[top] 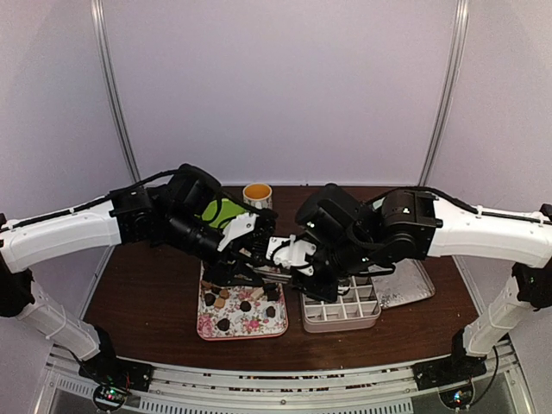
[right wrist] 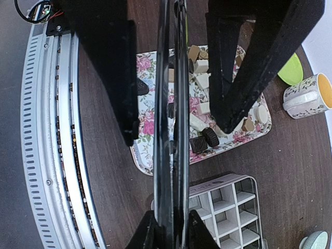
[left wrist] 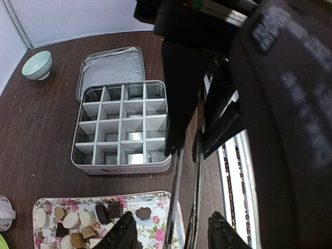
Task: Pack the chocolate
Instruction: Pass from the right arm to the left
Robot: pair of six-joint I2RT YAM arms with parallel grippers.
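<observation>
The chocolate [top: 237, 302] lies as several small dark, tan and white pieces on a floral tray [top: 259, 326]; the left wrist view shows the chocolate [left wrist: 78, 228] mostly at the tray's [left wrist: 155, 205] left end. My right gripper [right wrist: 175, 233] is shut on metal tongs [right wrist: 171, 129], whose two blades run out over the tray [right wrist: 150, 145]. My left gripper [left wrist: 174, 236] is open, its fingers [left wrist: 124, 233] on either side of the tongs [left wrist: 187, 197] with a gap on each side. Both grippers meet above the tray and the divided box [top: 341, 310].
The white divided box [left wrist: 122, 166] has empty cells, and its metal lid [left wrist: 111, 65] lies to the right of it. A yellow-lined mug [top: 257, 194] and a green plate [top: 220, 211] stand at the back. A pale bowl [left wrist: 37, 63] sits apart from the box.
</observation>
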